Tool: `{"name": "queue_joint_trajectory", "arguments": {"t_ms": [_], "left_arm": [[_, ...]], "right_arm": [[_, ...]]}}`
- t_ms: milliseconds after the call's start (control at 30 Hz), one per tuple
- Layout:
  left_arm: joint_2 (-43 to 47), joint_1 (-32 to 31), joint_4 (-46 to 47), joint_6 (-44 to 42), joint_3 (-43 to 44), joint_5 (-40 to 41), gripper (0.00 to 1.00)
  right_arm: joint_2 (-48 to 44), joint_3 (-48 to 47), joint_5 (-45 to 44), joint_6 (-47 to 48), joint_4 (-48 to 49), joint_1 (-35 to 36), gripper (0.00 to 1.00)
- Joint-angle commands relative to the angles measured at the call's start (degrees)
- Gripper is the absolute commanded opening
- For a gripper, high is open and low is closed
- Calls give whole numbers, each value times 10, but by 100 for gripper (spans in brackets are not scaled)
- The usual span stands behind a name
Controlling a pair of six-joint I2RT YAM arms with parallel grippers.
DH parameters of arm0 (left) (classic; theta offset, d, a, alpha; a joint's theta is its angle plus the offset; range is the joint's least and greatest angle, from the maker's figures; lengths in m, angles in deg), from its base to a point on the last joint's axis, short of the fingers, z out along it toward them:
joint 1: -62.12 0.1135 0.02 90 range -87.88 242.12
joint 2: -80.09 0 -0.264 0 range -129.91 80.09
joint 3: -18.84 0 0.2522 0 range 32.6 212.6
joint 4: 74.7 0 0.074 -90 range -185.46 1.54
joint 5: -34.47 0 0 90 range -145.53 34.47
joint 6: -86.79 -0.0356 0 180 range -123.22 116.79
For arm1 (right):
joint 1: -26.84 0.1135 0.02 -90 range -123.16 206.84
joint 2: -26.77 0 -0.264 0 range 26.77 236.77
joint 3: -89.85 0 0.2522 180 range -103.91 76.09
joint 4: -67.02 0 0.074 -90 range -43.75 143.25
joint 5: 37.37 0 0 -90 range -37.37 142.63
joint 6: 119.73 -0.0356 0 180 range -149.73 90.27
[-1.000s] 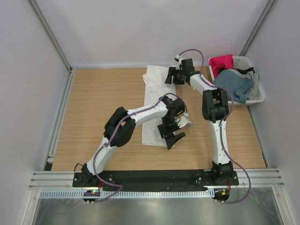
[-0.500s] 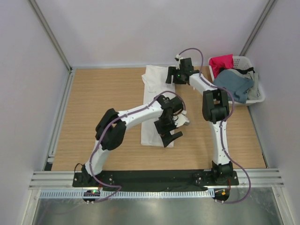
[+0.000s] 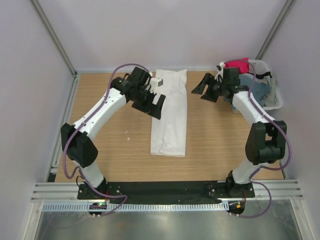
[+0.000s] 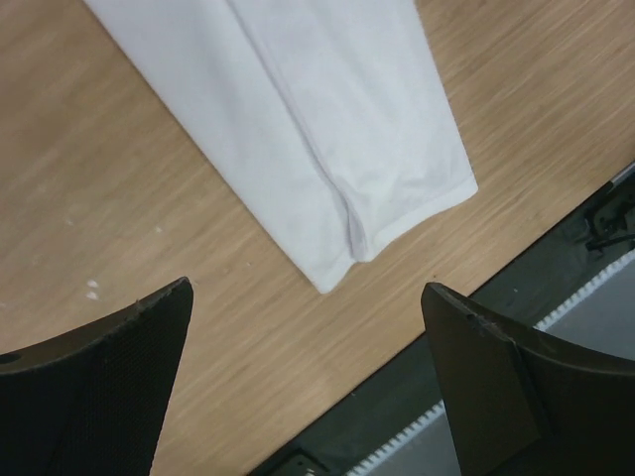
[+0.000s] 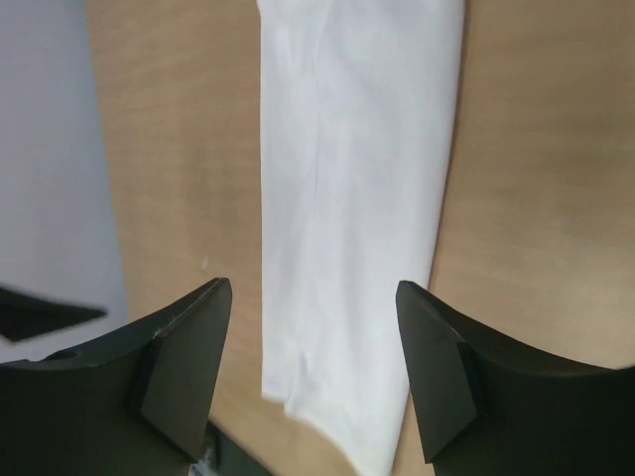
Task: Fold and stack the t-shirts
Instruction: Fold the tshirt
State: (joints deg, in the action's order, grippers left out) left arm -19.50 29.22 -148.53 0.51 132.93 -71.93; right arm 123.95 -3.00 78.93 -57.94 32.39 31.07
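Observation:
The white t-shirt (image 3: 170,112) lies on the wooden table folded into a long narrow strip running from the back wall toward me; it also shows in the left wrist view (image 4: 298,119) and in the right wrist view (image 5: 357,218). My left gripper (image 3: 152,104) is open and empty, raised just left of the strip's upper part. My right gripper (image 3: 205,91) is open and empty, raised right of the strip near the basket. A slate blue shirt (image 3: 255,90) and a red-pink shirt (image 3: 236,65) lie in the basket.
A white slotted plastic basket (image 3: 275,102) stands at the back right corner. The black base rail (image 3: 165,187) runs along the near table edge. Walls close the left, back and right sides.
Both arms have lifted off the white shirt and swung apart: the left arm up and to the left, the right arm to the right. The shirt's lower right flap now lies folded in.

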Motion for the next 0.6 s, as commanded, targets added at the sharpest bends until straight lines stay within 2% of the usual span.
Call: {"name": "queue_joint_trajectory", "arguments": {"t_ms": [0, 33, 167, 233, 300, 400, 567], "left_arm": [[1, 24, 44, 128, -82, -69, 98], [2, 40, 65, 144, -113, -105, 98], [-5, 66, 87, 184, -180, -196, 99], [-3, 85, 154, 223, -254, -287, 100], [-1, 87, 183, 261, -288, -282, 100], [-10, 89, 199, 269, -317, -262, 99], [-31, 89, 196, 280, -336, -226, 89]], "right_arm": [[-39, 144, 148, -119, -13, 15, 73], [-50, 201, 168, -126, -9, 16, 73], [-109, 305, 149, -89, -54, 33, 73], [-136, 349, 143, -77, -79, 44, 73], [-151, 368, 136, -65, -91, 53, 73], [-168, 401, 139, -69, -82, 71, 73], [-163, 431, 139, -97, -36, 102, 72]]}}
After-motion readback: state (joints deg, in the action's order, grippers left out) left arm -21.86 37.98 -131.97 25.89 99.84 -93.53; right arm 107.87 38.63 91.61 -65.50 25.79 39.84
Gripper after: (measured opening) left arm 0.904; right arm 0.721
